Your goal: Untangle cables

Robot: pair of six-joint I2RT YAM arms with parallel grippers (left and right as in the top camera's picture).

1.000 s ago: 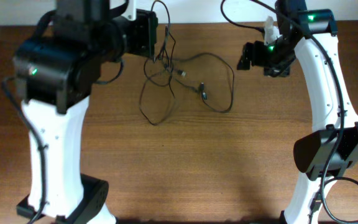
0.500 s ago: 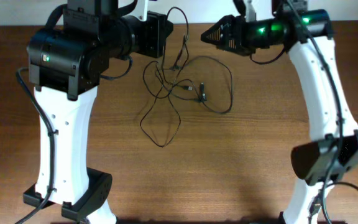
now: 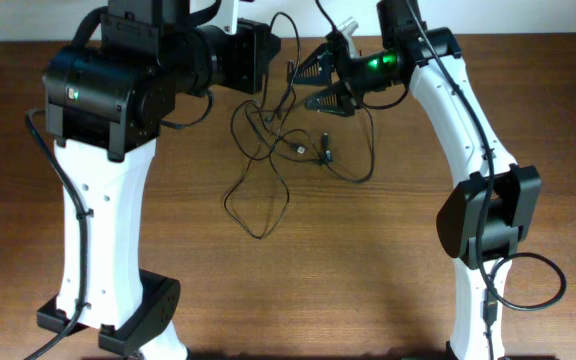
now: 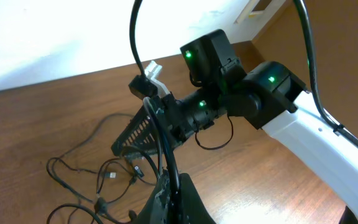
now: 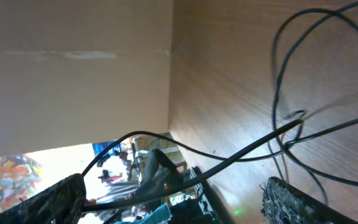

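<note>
Most of the job looks undone: the cables point(image 3: 268, 150) sit in one knotted clump at the far middle of the desk point(image 3: 368, 260). Left tool point(image 4: 173, 196) is clamped on a raised strand, right tool point(image 3: 318, 85) is spread apart around another, nothing separated yet.

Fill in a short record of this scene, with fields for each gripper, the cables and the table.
left gripper: shut on one strand of the cables, held up off the table
right gripper: open, a strand crossing between its jaws
cables: tangled, one loop trailing toward the near edge
plug: lying within the tangle
table: brown wood
</note>
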